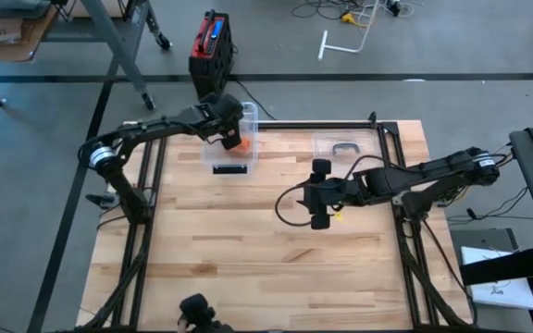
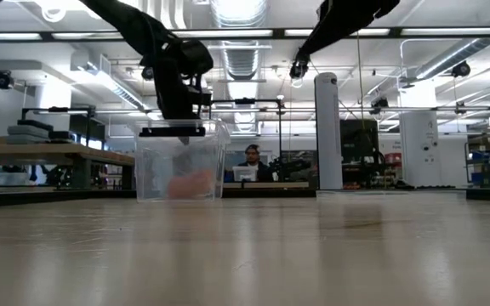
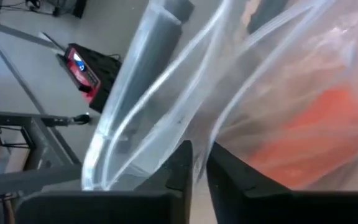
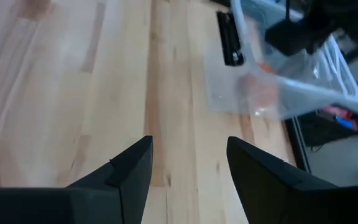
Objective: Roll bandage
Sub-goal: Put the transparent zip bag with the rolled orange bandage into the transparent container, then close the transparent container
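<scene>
An orange bandage [image 1: 233,142] lies inside a clear plastic box [image 1: 251,115] at the table's far edge, left of the middle. It shows through the box wall [image 3: 154,112] as an orange mass [image 3: 319,127] and as a blur in the low view [image 2: 192,183]. My left gripper [image 3: 199,167] hangs over the box's near part [image 1: 229,137], slanting down, its fingers almost together with thin clear plastic film at their tips. My right gripper [image 1: 316,195] stands open above the middle of the table, right of the box, pointing toward it [image 4: 188,155] with nothing between its fingers. My left gripper has its fingertips [image 3: 180,163] right at a creased clear plastic bag. I cannot tell whether they touch it.
A black bar [image 1: 229,169] sits at the box's near side. A clear lid with a dark handle [image 1: 342,147] lies at the far right. A red and black case [image 1: 211,44] stands on the floor beyond. A person [image 2: 249,160] sits far behind. Bare wood [image 1: 248,259] fills the near half.
</scene>
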